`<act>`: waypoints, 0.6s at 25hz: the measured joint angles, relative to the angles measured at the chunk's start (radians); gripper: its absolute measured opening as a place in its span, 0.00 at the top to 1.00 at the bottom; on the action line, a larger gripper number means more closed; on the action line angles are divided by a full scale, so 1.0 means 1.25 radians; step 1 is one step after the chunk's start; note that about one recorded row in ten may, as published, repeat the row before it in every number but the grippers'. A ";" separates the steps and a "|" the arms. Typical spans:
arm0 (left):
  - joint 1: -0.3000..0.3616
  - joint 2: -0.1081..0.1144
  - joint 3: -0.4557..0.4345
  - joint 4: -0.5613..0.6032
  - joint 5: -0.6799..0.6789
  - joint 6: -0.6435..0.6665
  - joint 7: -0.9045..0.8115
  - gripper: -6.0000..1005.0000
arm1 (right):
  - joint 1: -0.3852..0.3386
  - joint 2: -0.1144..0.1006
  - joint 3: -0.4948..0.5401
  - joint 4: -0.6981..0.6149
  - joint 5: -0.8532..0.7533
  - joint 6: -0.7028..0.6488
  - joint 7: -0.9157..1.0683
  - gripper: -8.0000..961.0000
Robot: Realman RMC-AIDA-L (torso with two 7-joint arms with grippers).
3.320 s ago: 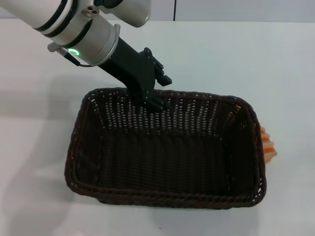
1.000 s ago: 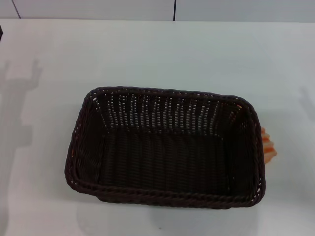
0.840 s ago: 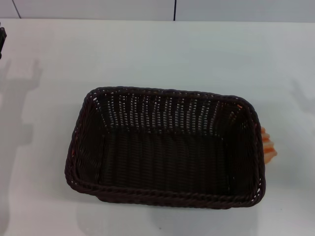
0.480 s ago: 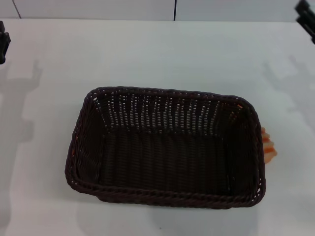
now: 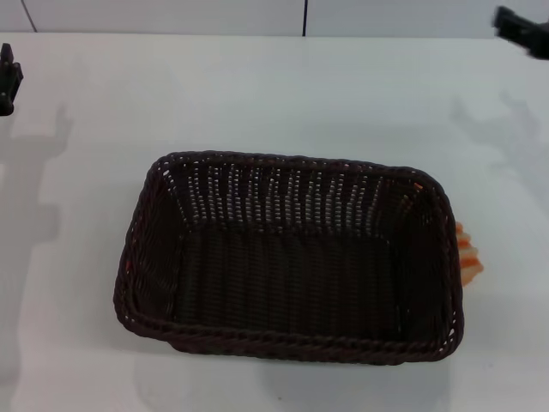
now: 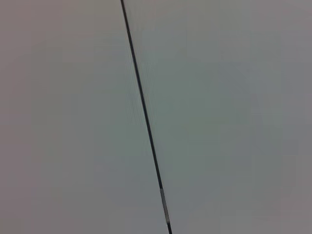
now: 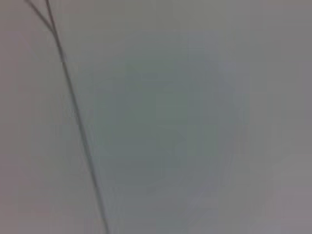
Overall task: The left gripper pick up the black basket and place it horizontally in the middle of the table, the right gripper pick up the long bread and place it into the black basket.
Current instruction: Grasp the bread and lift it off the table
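The left pincer point(image 5: 9, 79) pokes in at the far left edge of the frame, up near the top, and the right pincer point(image 5: 523, 28) shows at the upper right corner; both are well apart from everything, and I cannot tell how their fingers stand. The basket point(image 5: 287, 257) sits upright on the white table point(image 5: 283, 94), centre frame, long side across. The bread point(image 5: 467, 256) peeks out just beside its right wall, outside it.
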 joint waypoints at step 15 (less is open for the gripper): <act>-0.020 0.000 -0.027 0.028 -0.001 -0.012 -0.007 0.24 | 0.121 0.011 0.316 0.094 -0.101 0.637 0.096 0.14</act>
